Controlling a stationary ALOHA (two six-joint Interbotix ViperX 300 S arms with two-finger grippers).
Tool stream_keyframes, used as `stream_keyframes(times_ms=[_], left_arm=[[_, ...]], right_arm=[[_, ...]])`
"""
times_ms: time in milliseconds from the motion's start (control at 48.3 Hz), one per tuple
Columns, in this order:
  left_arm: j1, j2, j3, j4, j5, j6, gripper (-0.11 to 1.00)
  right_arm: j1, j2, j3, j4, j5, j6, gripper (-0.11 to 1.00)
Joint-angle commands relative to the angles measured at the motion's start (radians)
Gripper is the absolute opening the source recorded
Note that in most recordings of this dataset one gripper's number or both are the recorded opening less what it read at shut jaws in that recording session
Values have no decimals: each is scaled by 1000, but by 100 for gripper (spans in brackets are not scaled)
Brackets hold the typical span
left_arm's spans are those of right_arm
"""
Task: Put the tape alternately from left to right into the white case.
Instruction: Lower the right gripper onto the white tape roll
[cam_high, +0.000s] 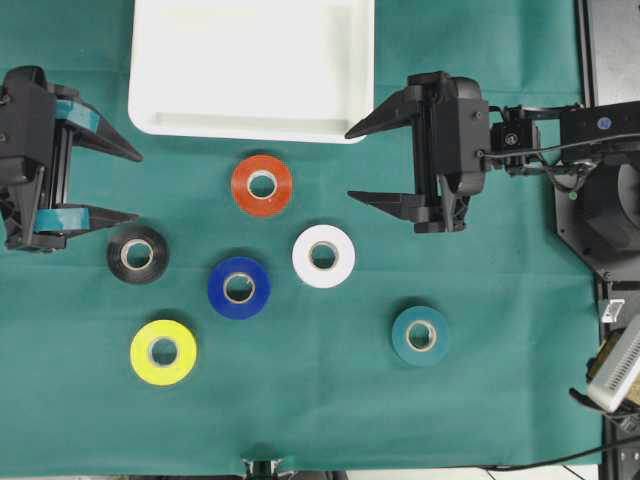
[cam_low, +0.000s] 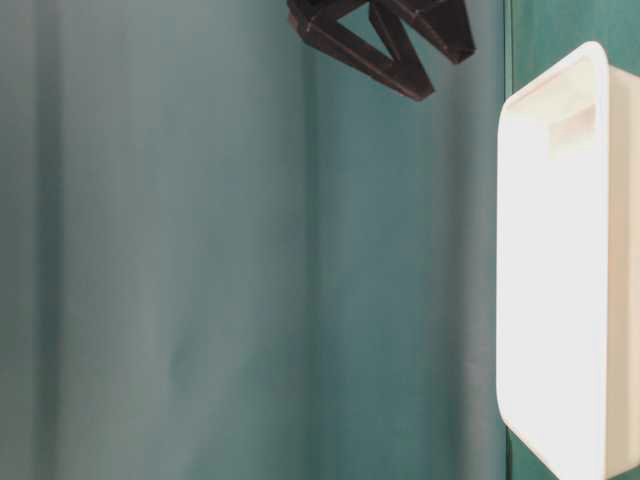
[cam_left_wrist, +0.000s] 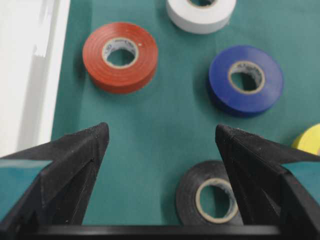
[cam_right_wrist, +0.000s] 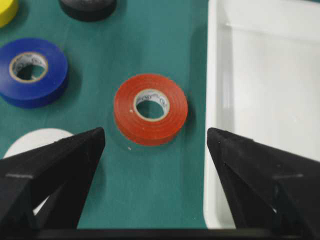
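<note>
The white case (cam_high: 250, 128) lies empty at the back of the green cloth. In front of it lie six tape rolls: red-orange (cam_high: 240, 186), white (cam_high: 304, 258), blue (cam_high: 218, 290), black (cam_high: 116, 255), yellow (cam_high: 141, 354) and teal (cam_high: 400, 337). My left gripper (cam_high: 139, 185) hangs open at the left, just above the black roll (cam_left_wrist: 187, 192), holding nothing. My right gripper (cam_high: 348, 164) is open and empty too. It points left at the red-orange roll (cam_right_wrist: 125, 112), with the case rim (cam_right_wrist: 212, 100) by its right finger.
Green cloth covers the table (cam_high: 500, 400). Robot base hardware and cables (cam_high: 600, 200) stand past the cloth's right edge. In the table-level view the case (cam_low: 520, 250) fills the right side and dark fingers (cam_low: 400, 50) show at the top.
</note>
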Motion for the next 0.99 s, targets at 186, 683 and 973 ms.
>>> stream_keyframes(times_ms=[186,683,973], left_arm=[[-5,-3,-26,-2,12,2,94],[-5,-6,-23,-2,14,-2,94],[-5,-6,-23,-2,14,-2,94]], right_arm=[[-2,-5,-25,0,3,2,68],[15,-5,-20,0,3,3,68],[86,-5,-17,-2,11,52,68]])
